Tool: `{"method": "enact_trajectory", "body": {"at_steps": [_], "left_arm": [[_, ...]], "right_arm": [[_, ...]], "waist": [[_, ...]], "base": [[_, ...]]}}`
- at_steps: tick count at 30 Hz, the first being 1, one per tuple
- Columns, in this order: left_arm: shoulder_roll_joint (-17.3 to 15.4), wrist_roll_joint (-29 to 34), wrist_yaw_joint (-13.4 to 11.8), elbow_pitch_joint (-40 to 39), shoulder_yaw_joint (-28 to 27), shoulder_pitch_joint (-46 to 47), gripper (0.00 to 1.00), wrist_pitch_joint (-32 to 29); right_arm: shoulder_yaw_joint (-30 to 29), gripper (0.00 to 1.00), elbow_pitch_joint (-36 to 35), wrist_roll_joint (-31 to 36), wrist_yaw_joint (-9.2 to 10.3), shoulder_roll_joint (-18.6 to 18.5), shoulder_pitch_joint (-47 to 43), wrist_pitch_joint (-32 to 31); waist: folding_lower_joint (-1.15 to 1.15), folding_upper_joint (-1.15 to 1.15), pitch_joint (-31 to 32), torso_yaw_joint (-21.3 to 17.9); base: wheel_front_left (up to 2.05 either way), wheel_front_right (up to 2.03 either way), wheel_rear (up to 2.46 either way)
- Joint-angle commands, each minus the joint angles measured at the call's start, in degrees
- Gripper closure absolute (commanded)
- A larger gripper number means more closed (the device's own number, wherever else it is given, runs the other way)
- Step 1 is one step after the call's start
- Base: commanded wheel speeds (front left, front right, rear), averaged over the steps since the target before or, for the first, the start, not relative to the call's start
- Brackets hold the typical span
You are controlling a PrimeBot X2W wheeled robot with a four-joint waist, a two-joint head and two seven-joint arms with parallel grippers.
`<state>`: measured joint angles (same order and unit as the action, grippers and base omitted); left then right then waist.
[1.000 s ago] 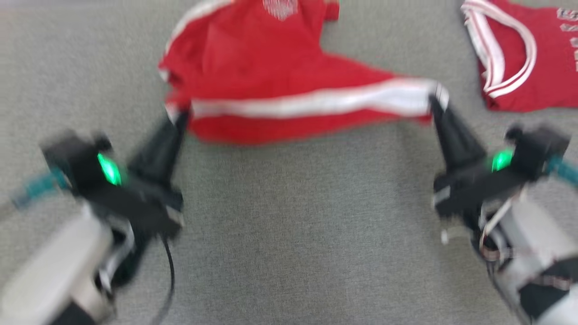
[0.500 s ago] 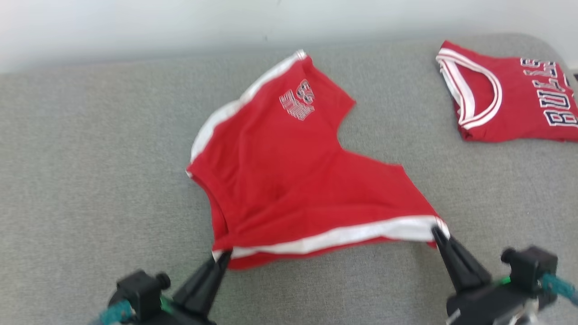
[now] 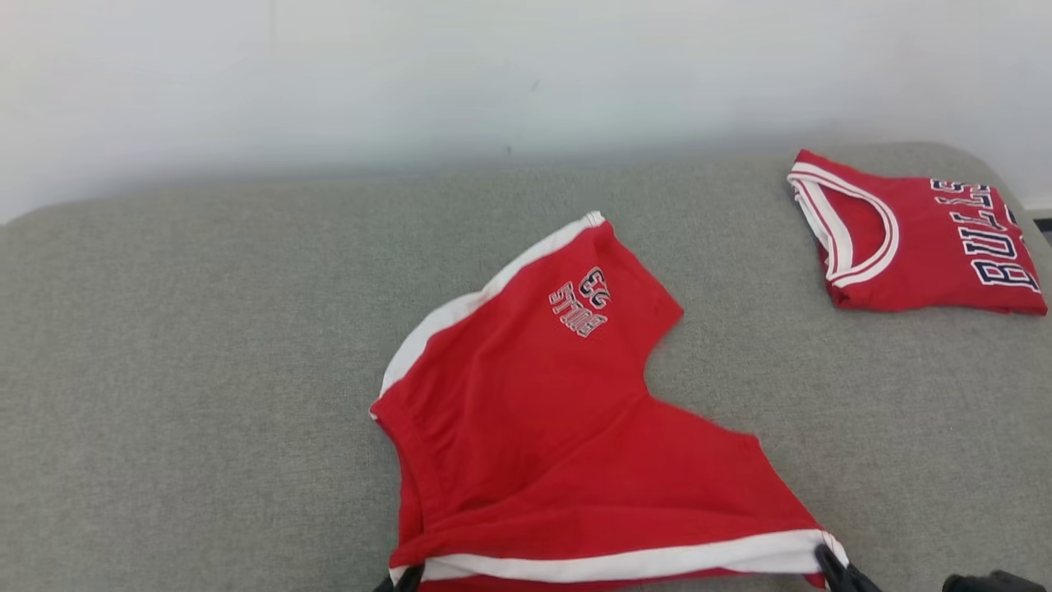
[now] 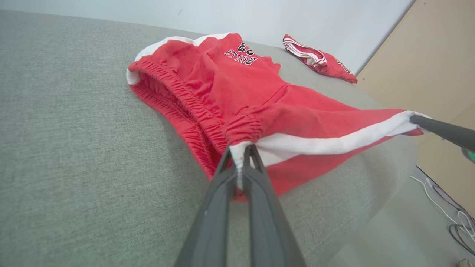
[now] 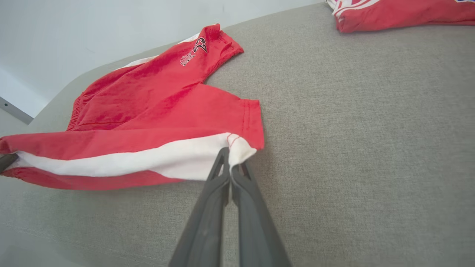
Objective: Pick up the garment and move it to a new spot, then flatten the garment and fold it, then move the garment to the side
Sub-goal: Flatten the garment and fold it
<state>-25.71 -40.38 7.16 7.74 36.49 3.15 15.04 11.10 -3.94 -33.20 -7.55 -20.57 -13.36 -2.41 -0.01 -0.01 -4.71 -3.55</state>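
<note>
On the grey fabric surface, left gripper pinches the red white-striped jersey shorts at the waistband corner, right gripper pinches the hem corner.

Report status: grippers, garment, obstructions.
Left gripper shut on red shorts at waistband corner; right gripper shut on leg hem. Shorts unfolded, striped side stretched between them. Folded Bulls jersey far right, apart.

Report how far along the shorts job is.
Done: the red shorts are gripped, left gripper shut on the waistband corner, right gripper shut on the white-striped leg hem. In hand: that edge is stretched between them, the rest lying rumpled on the grey cushion. To do: flattening, folding, moving aside.
</note>
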Motion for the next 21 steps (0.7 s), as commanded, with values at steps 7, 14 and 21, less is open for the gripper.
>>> {"method": "enact_trajectory", "body": {"at_steps": [7, 14, 21], "left_arm": [[1.9, 1.5, 0.3, 1.0, -0.1, -2.6, 1.0, 0.2], [4.0, 1.7, 0.3, -0.4, 0.9, -1.3, 1.0, 0.2], [6.6, 2.2, 0.3, -1.2, 1.5, 0.3, 1.0, 0.2]], "right_arm": [[-3.1, 1.0, -2.2, 1.0, 0.16, 1.0, -2.6, -1.5], [-6.0, 1.0, -1.5, -0.1, 0.16, 0.4, -0.6, -1.7], [-5.7, 1.0, 0.7, -0.4, 0.16, -1.6, 4.5, -2.0]], "waist": [[0.01, 0.01, 1.8, 0.9], [0.01, 0.01, 2.2, 2.1], [0.01, 0.01, 2.2, 3.7]], "base": [[0.0, 0.0, 0.0], [0.0, 0.0, 0.0], [0.0, 0.0, 0.0]]}}
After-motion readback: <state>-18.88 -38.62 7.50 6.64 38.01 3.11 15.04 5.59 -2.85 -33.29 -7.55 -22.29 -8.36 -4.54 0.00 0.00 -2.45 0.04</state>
